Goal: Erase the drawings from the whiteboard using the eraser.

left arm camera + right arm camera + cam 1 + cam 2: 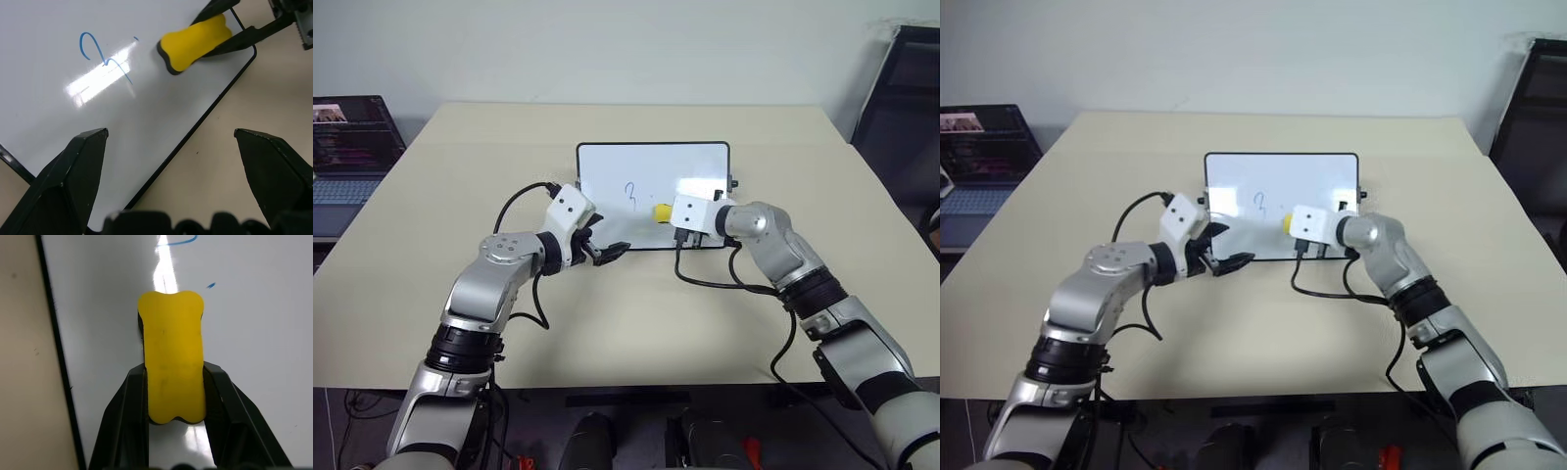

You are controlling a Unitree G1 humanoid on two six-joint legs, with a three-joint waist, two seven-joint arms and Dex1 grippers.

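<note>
The bench (636,323) is seen bare and wide on all sides of the whiteboard (607,166), which lies flat near its middle, long axis running left to right. The right arm is bent in from the right, its forearm over the whiteboard's near right corner; the right hand (174,396) is clamped on the eraser (172,362), one finger on each long side. The eraser is laid dark side down on the whiteboard's right half, its long axis in line with the fingers, pointed toward the drawings (630,194). A "3"-like blue scribble and a tiny fleck are left beside it. The left hand (603,247) is held over the whiteboard's near left edge, fingers spread wide, nothing gripped.
</note>
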